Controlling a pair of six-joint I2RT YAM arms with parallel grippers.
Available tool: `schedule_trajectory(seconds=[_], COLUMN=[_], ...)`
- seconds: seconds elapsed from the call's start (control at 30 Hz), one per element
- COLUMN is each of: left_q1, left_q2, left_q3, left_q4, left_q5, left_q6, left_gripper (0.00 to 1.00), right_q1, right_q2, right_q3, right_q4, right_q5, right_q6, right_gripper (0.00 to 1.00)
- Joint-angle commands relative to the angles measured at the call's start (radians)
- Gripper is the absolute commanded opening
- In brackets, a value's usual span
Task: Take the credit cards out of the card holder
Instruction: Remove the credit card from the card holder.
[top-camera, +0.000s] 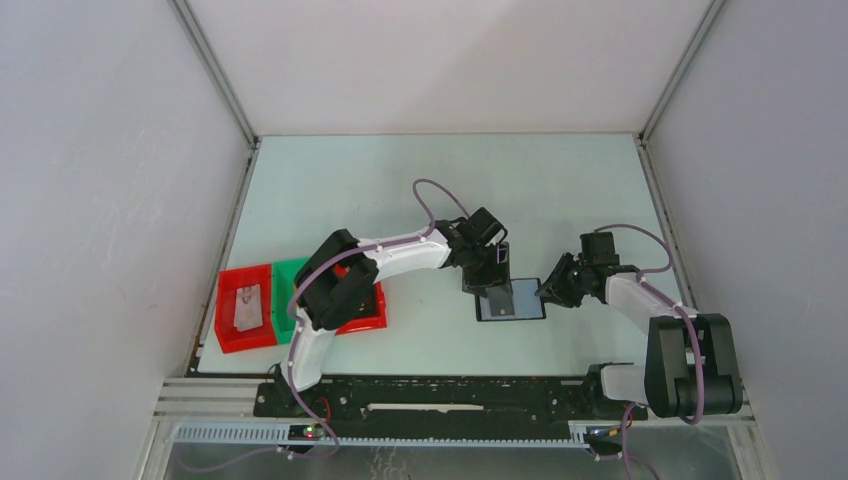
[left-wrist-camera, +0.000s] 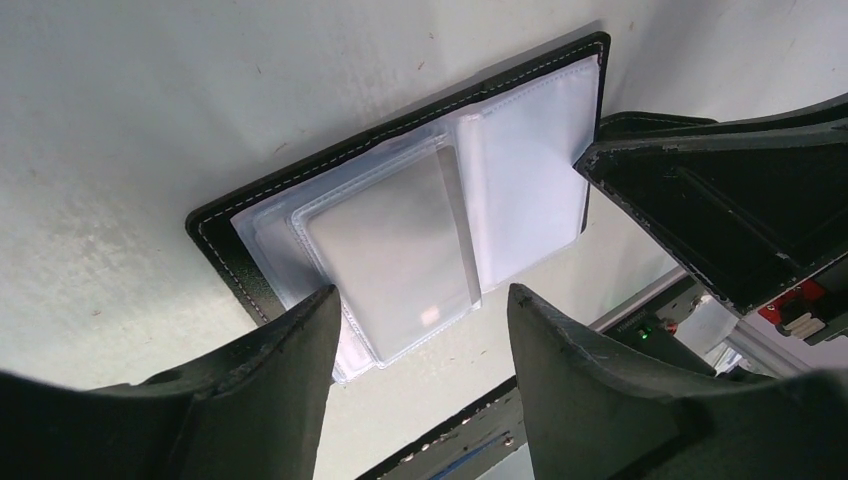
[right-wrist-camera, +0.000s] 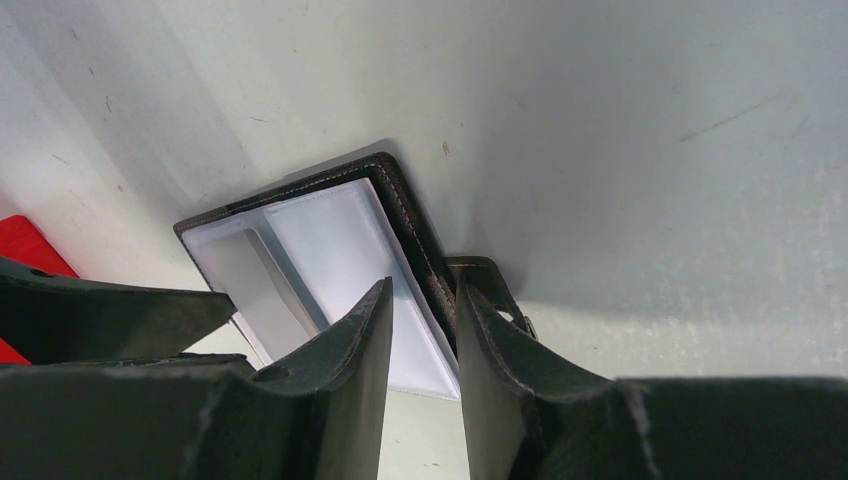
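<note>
The black card holder (top-camera: 512, 301) lies open on the table, its clear sleeves facing up. In the left wrist view a pale grey card (left-wrist-camera: 392, 252) sits inside a clear sleeve of the holder (left-wrist-camera: 232, 252). My left gripper (left-wrist-camera: 420, 300) is open and empty, its fingers straddling the near end of that sleeve; it is over the holder's left half (top-camera: 488, 280). My right gripper (right-wrist-camera: 424, 290) is closed narrowly on the holder's right black edge (right-wrist-camera: 405, 215), beside the snap strap (right-wrist-camera: 495, 285); it is at the holder's right side (top-camera: 553, 292). No tan card shows.
A red tray (top-camera: 228, 322) at the left holds a pale flat piece (top-camera: 247, 307). A green tray (top-camera: 288, 282) and another red tray (top-camera: 368, 312) stand beside it, partly under the left arm. White walls enclose the table.
</note>
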Motion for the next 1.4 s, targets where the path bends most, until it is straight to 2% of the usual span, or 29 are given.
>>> schedule_trajectory(seconds=[0.0,0.3,0.73,1.37], left_q1=[-0.010,-0.005,-0.004,-0.009], left_q2=[0.035,0.051,-0.025,-0.119], left_q3=[-0.025,-0.033,-0.111,-0.182], left_q4=[0.006,0.133,0.305,0.435], left_q5=[0.019,0.058,0.102,0.154], left_q6=[-0.013,-0.014,-0.016,-0.021], left_gripper=[0.68,0.68,0.67,0.67], right_q1=[0.006,0.004,0.003,-0.001], right_q2=[0.010,0.008,0.010,0.010], right_q3=[-0.011,-0.010,-0.010,-0.010], right_q4=[0.015,0.009,0.011,0.011], right_q5=[0.010,0.013,0.009,0.009], right_q6=[-0.012,-0.014,-0.013,-0.013], right_gripper=[0.38,0.38,0.38,0.38])
